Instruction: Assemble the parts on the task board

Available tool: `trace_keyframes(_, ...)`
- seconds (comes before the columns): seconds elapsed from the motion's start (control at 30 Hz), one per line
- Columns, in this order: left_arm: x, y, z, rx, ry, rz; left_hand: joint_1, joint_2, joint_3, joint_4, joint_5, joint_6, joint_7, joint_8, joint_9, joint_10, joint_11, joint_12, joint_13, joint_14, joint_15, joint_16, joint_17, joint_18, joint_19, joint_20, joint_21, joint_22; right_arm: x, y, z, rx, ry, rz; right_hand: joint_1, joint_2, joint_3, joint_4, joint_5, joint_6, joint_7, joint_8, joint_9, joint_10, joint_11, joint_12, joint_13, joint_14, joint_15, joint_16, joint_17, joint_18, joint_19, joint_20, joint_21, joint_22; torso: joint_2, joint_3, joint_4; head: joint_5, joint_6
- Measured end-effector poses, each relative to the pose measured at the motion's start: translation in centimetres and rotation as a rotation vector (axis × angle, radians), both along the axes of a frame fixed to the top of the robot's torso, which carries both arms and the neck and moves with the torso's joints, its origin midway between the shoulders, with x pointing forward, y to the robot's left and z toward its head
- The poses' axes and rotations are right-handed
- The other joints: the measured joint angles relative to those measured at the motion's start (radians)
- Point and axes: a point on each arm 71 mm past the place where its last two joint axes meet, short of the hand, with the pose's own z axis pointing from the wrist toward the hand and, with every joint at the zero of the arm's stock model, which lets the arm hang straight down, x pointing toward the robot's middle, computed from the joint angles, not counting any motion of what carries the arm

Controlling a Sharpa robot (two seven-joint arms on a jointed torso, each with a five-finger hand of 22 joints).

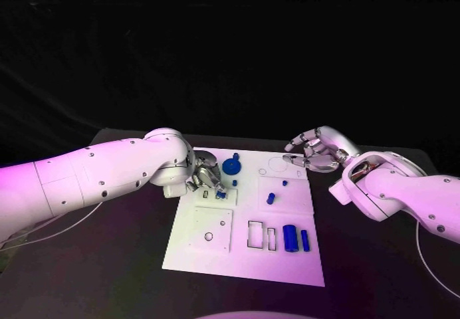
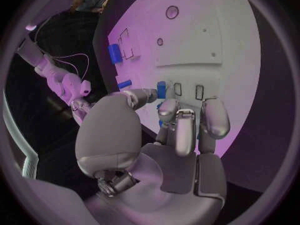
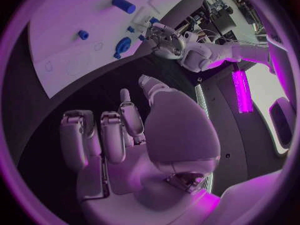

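Head view: left hand (image 1: 204, 178) pinches a small blue peg (image 1: 221, 193) over slots at the task board's (image 1: 288, 266) left half; peg's long axis cannot be told.
Left wrist view: fingertips (image 2: 169, 107) close on the peg (image 2: 161, 89), roughly parallel to the slots (image 2: 177, 88).
Risk: peg tilts, jams or slips.
Right wrist view: right hand (image 3: 131, 135) empty, fingers loosely spread, off the board.

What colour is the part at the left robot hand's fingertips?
Blue part, at the left robot hand; clearest in the left wrist view.
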Motion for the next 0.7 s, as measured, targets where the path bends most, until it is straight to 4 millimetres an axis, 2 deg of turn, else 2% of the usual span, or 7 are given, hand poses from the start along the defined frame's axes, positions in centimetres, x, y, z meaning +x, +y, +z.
trace_keyframes(0.13, -0.3, 0.3, 0.2, -0.036, -0.017, 0.033, -0.003, 0.003, -0.003, -0.003, 0.023, 0.002, 0.002, 0.000, 0.000, 0.012, -0.005, 0.006, 0.012, 0.000, 0.000, 0.004, 0.000, 0.000, 0.009, -0.002, 0.005, 0.018, -0.1, -0.1, 0.0, 0.000, 0.000, 0.000, 0.000, 0.000, 0.000, 0.000, 0.000, 0.000, 0.000, 0.000, 0.000, 0.000, 0.000, 0.000, 0.000, 0.000, 0.000, 0.000, 0.000, 0.000, 0.000, 0.000, 0.000, 0.000, 0.000, 0.0001, 0.0006, 0.000, 0.001)
trace_keyframes(0.47, -1.1, 1.0, 0.1, -0.062, -0.081, 0.080, -0.008, -0.003, -0.003, -0.003, 0.030, 0.005, 0.005, 0.000, 0.000, 0.025, -0.010, 0.015, 0.026, -0.004, -0.004, 0.004, 0.000, 0.000, 0.025, -0.004, 0.016, 0.045, -0.1, -0.4, 0.0, 0.000, 0.000, -0.005, 0.000, 0.000, 0.000, 0.000, 0.004, 0.000, 0.000, 0.000, 0.000, -0.004, -0.004, 0.000, -0.007, 0.000, 0.000, -0.004, 0.000, 0.000, 0.000, 0.000, -0.005, 0.000, 0.000, -0.0003, 0.0007, 0.006, 0.000)
trace_keyframes(0.7, -1.2, 1.1, -0.2, -0.033, -0.129, 0.077, -0.010, -0.004, -0.003, -0.003, 0.035, 0.009, 0.008, 0.005, 0.000, 0.028, -0.010, 0.015, 0.031, 0.000, -0.007, 0.004, 0.000, 0.000, 0.030, -0.009, 0.020, 0.054, -0.1, -0.5, 0.0, 0.000, -0.001, -0.006, 0.000, 0.000, -0.003, 0.003, 0.004, 0.000, 0.000, 0.000, 0.000, -0.007, -0.007, -0.006, -0.013, 0.000, 0.000, -0.004, 0.000, 0.000, 0.000, 0.000, -0.011, 0.000, -0.003, -0.0008, 0.0034, 0.009, -0.004)
